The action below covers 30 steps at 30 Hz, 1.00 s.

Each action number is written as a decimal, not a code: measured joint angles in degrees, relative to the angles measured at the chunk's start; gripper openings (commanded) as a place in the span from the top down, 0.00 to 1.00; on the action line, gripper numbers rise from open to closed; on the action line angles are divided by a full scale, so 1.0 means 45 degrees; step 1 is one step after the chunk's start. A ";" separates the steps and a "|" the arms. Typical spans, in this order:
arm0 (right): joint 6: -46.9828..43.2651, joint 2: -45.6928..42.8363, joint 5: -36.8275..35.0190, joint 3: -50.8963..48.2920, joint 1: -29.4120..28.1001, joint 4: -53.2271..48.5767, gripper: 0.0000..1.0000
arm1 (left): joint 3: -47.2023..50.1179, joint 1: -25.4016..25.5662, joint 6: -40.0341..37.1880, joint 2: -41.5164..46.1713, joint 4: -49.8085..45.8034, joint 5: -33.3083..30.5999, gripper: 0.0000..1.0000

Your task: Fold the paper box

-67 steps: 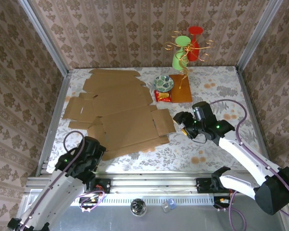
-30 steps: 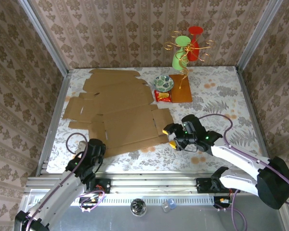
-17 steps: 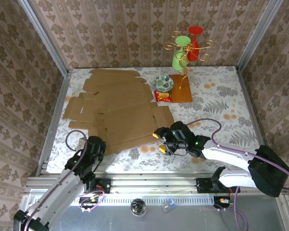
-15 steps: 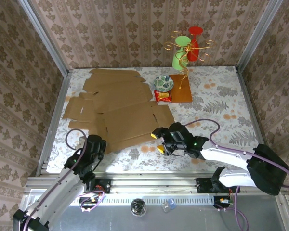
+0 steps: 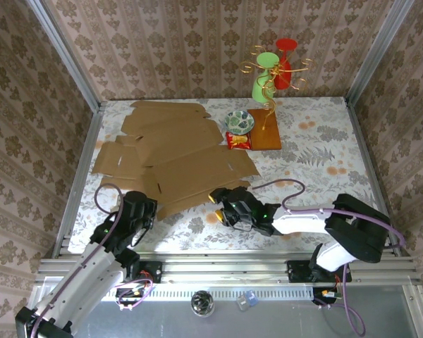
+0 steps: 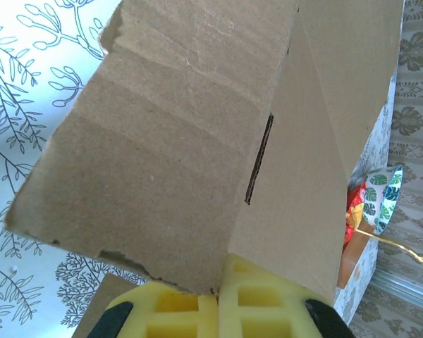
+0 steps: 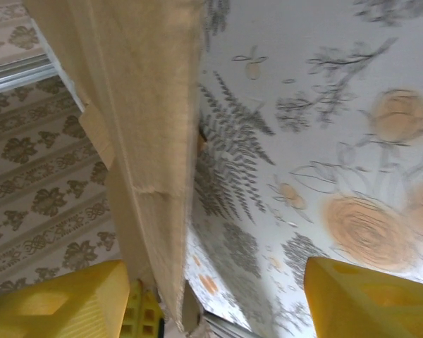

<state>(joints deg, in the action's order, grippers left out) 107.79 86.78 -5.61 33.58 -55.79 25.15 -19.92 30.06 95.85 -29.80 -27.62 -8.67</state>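
At the near left, the left gripper (image 5: 146, 208) has its yellow pads (image 6: 176, 310) clamped together on the near-left corner of the flat cardboard box blank (image 5: 190, 176). The blank lies unfolded on the floral tablecloth (image 5: 317, 162) left of centre, with its further brown panels behind. The right gripper (image 5: 216, 207) sits at the blank's lifted near edge with its jaws apart, the edge close to one finger and well clear of the other. Farther back and right stand a patterned bowl (image 5: 239, 122), a red packet (image 5: 238, 141), an orange board (image 5: 268, 130), a green vase (image 5: 265, 79) and a red vase (image 5: 285, 63).
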 measured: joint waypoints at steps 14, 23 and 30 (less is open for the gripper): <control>0.0053 0.1200 -0.1326 0.0627 -0.0141 0.1744 0.61 | -0.0257 -0.0714 -0.0107 -0.0136 0.0034 0.1103 1.00; 0.0044 0.1579 -0.1554 0.0719 -0.0141 0.1846 0.72 | -0.0262 -0.1020 -0.0185 -0.0136 0.0049 0.1379 1.00; -0.0024 0.1719 -0.1749 0.0908 -0.0160 0.2093 0.72 | -0.0262 -0.1122 -0.0219 -0.0121 0.0039 0.1409 1.00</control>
<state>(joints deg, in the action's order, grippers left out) 107.68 94.52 -13.47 37.67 -56.51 34.57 -21.10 25.02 94.87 -30.35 -27.44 -2.33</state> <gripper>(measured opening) 0.271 0.051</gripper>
